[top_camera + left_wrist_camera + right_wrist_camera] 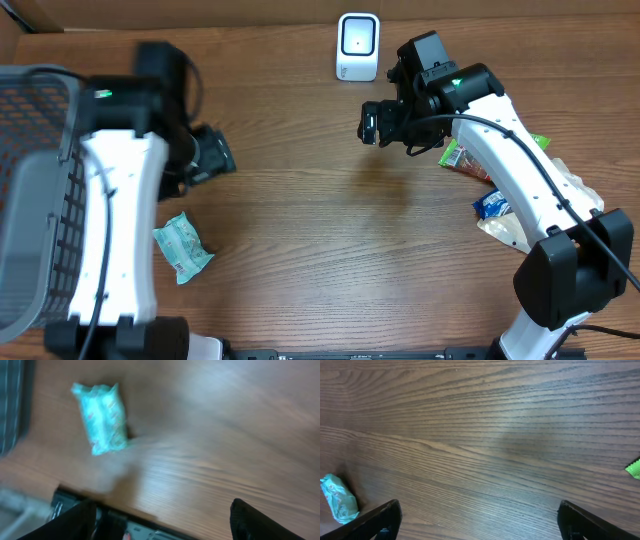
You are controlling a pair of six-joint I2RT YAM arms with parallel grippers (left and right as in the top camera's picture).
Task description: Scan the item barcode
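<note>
A teal packet lies flat on the wooden table near the front left; it also shows as a blurred teal packet in the left wrist view and a teal packet at the lower left of the right wrist view. The white scanner stands at the back centre. My left gripper hovers behind the packet, open, with only table and its front edge between the jaws. My right gripper hangs just in front of the scanner, open and holding nothing.
A dark mesh basket fills the left edge. At the right lies a pile of items: a green packet, a blue packet and a white bag. A green corner shows in the right wrist view.
</note>
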